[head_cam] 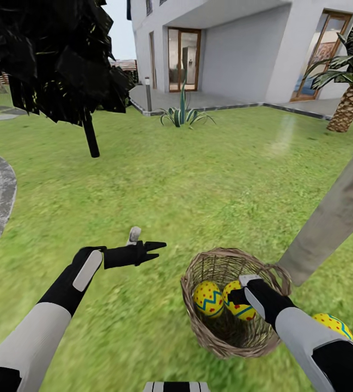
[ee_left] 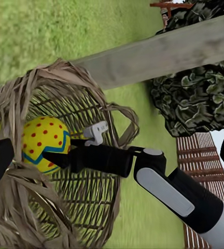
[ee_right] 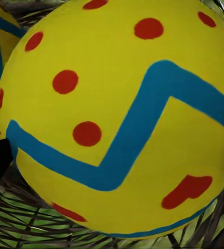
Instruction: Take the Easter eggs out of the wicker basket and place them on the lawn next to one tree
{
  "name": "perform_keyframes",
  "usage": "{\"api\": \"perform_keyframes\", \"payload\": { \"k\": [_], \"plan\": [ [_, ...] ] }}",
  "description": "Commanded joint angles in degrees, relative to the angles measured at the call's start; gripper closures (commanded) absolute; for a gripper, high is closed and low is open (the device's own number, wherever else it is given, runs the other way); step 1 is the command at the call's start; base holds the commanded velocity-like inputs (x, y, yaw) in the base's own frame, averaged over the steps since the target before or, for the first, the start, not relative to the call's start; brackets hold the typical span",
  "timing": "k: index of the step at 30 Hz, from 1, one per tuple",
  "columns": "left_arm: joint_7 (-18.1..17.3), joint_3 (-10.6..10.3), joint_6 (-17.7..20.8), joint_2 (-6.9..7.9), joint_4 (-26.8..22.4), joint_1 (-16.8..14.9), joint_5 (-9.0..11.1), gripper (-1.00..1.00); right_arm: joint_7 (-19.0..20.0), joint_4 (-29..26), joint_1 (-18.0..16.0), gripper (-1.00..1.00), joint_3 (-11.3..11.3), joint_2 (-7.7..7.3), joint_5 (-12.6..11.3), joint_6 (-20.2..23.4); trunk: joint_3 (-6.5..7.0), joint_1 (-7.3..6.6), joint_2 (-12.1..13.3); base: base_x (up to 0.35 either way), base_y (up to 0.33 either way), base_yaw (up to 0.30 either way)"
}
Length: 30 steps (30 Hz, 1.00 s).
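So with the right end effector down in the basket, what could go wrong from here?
1. The right end effector is against one egg that sits close beside another egg; closing may nudge the neighbour or pinch off-centre, so the egg slips.
2. The wicker basket looks tilted; lifting could snag its rim and tip it.
3. The third egg lies on the lawn beside the forearm, which might knock it away.

The right arm (head_cam: 307, 332) hides most of the third egg (head_cam: 334, 324), and the picture's edge cuts off the tree trunk (head_cam: 334, 218).
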Motion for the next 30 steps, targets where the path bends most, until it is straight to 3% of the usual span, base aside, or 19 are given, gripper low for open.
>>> {"api": "perform_keyframes", "payload": {
  "k": [1,14,19,30],
  "plan": [
    [-0.1,-0.1,0.2,0.04,0.0,0.0,0.0,-1.0,-0.2,-0.1,0.0,1.0,0.5,-0.01,-0.7,0.3,0.18,-0.03,0.0,0.0,0.0,0.0],
    [0.0,-0.1,0.2,-0.05,0.0,0.0,0.0,-1.0,0.1,-0.1,0.0,1.0,0.4,-0.11,-0.6,2.8,3.06,-0.37,0.2,0.0,0.0,0.0],
    [0.0,-0.1,0.2,-0.05,0.0,0.0,0.0,-1.0,2.7,-0.1,0.0,1.0,0.4,-0.14,-0.7,2.9,4.17,-0.5,0.2,0.0,0.0,0.0],
    [0.0,-0.1,0.2,-0.05,0.0,0.0,0.0,-1.0,5.9,-0.4,0.0,1.0,0.5,-1.1,-0.5,5.3,6.15,-2.91,4.6,0.0,0.0,0.0]
  ]
}}
